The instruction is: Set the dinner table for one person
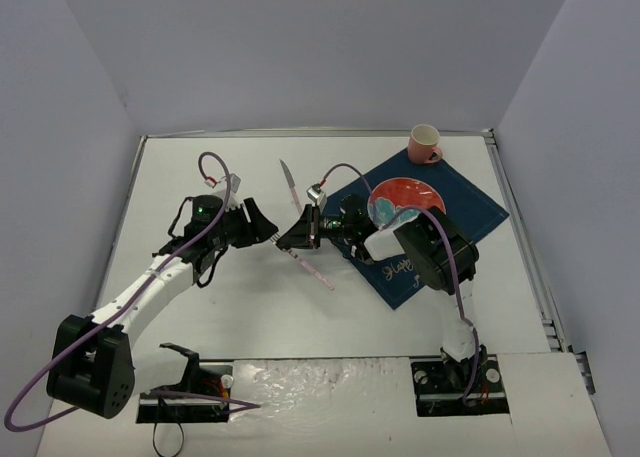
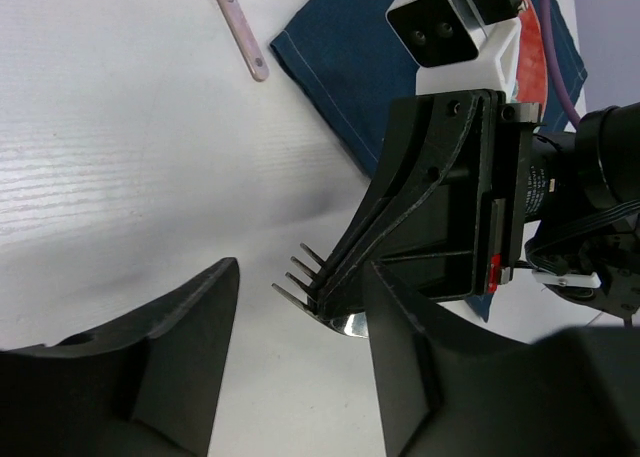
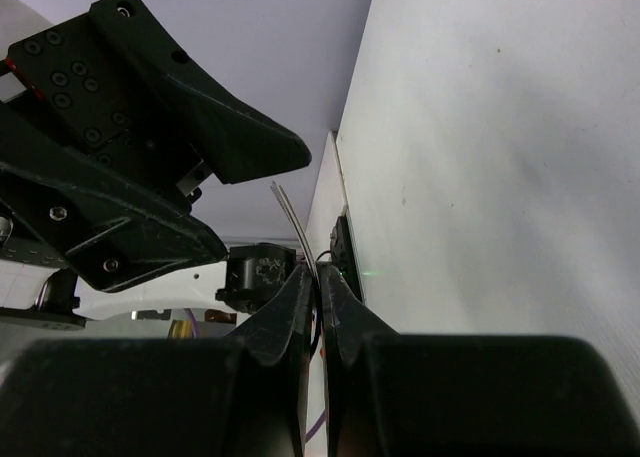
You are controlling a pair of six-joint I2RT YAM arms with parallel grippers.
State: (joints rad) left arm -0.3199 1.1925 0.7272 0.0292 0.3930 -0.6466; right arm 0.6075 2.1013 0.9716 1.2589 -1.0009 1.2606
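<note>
Right hand (image 2: 338, 280) clenched on fork (image 2: 296, 279); left hand (image 1: 268, 232) released, jaws straddled it. Sloppy handover timing could've dropped it onto bench (image 1: 180, 177).

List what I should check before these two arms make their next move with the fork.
1. Is the right gripper shut on the fork? Ok.
2. Are the tines inside the open left gripper? Ok.
3. Does the left gripper have hold of the fork? Not ok, its fingers are apart from it.
4. Is the plate on the cloth? Ok.
5. Is the knife beside the plate? Not ok, it lies on the table, off the cloth.
6. Is the fork high enough above the table? Ok.
</note>
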